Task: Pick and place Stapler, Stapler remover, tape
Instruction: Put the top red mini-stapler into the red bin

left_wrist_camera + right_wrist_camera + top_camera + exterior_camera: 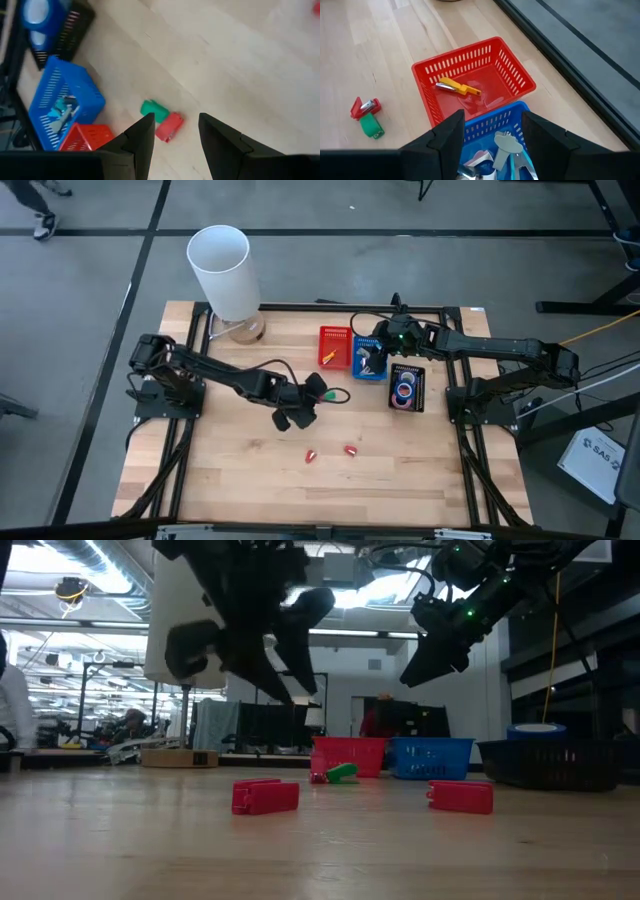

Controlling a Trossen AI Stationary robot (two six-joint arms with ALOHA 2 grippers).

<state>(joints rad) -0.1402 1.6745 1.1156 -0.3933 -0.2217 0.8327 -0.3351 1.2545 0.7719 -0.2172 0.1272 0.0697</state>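
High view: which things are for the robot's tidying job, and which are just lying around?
For the job: tape rolls in the black basket; two red staplers on the table; yellow remover in the red basket.
Just lying about: tall white lamp; a person's shoe.

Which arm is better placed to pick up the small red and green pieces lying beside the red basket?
Left. The left gripper hangs open right above the red and green pieces, framing them between its fingers. The right gripper is open over the blue basket, farther off.
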